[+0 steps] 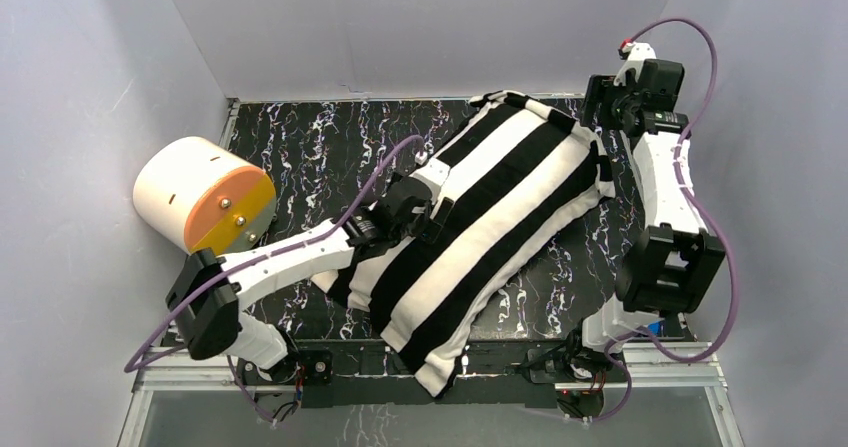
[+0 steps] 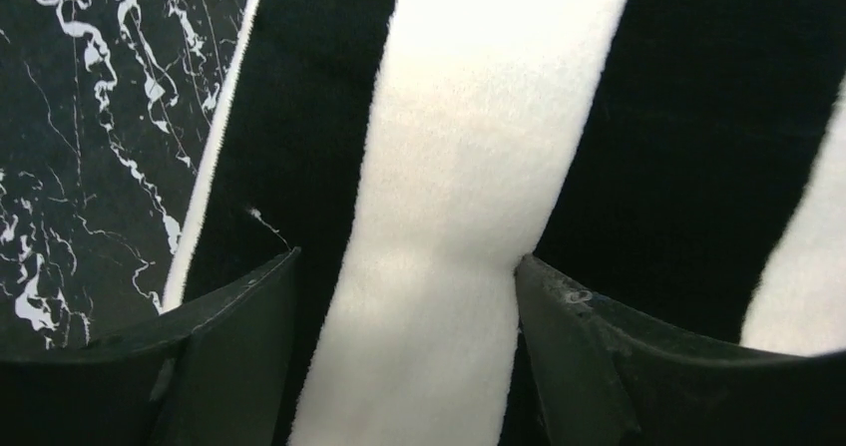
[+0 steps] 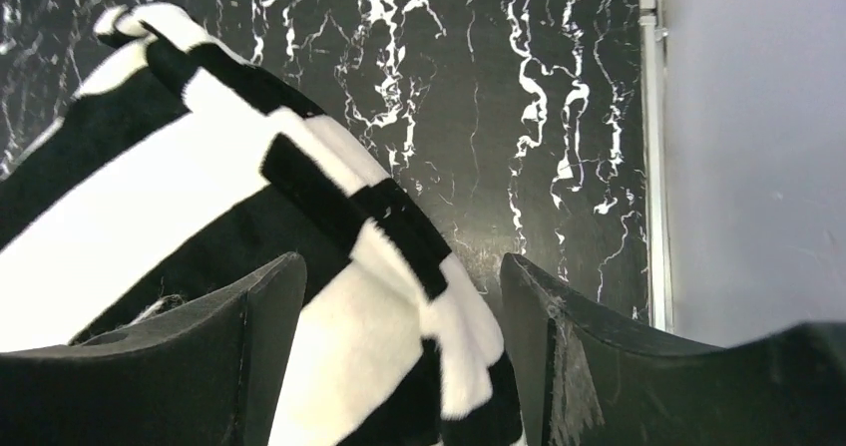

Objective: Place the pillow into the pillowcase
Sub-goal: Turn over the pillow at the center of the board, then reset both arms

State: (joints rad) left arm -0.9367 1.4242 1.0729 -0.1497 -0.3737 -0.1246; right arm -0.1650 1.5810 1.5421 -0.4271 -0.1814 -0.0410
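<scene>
Black-and-white striped fabric pillowcase [image 1: 490,217], diagonal on black marbled bench [image 1: 300,137], 7 to 1 o'clock; white pillow unseen, likely inside. Left claw [image 2: 407,286], right claw [image 3: 399,276]: both apart. Could slip off at unheld, overhanging 7 o'clock end.

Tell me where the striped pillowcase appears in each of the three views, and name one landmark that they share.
Top external: the pillowcase lies diagonally across the middle of the picture.
Left wrist: the pillowcase fills most of the picture, all but the left edge.
Right wrist: the pillowcase covers the left side and the lower middle.
Shared landmark: the black marbled tabletop with white veins.
</scene>
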